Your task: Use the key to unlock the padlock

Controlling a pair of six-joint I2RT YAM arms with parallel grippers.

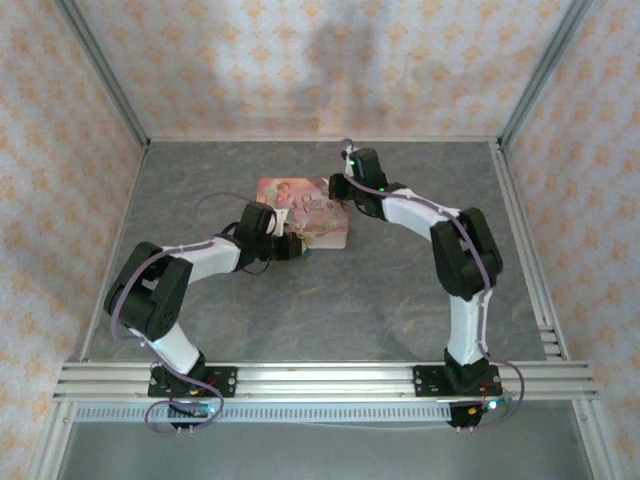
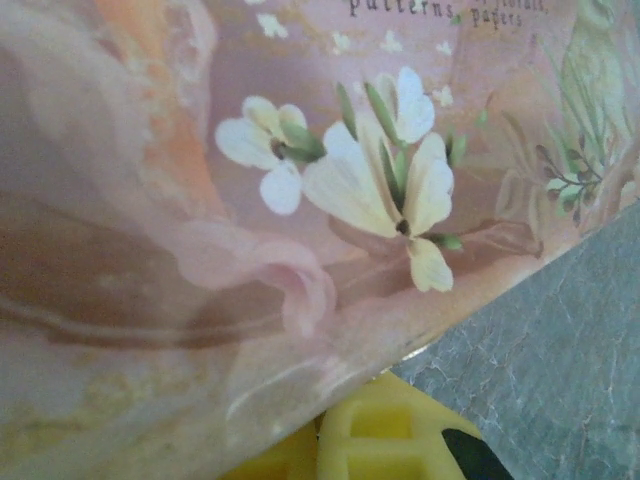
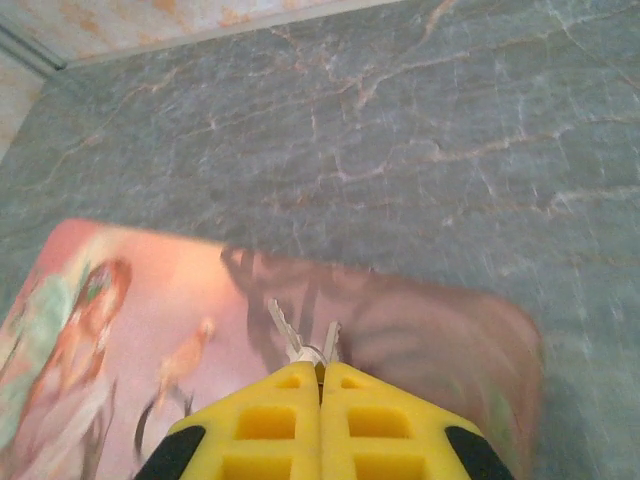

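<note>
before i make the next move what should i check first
1. Key in right gripper: ok, fingers shut on it, metal tips poking out in front.
2. Key over the tin: ok, it sits above the pink lid; whether it touches, cannot tell.
3. Padlock position: cannot tell.
4. Left gripper at the tin: ok, right against its edge.
5. Left gripper's hold on the tin: cannot tell.
6. Key lined up with the keyhole: cannot tell.
</note>
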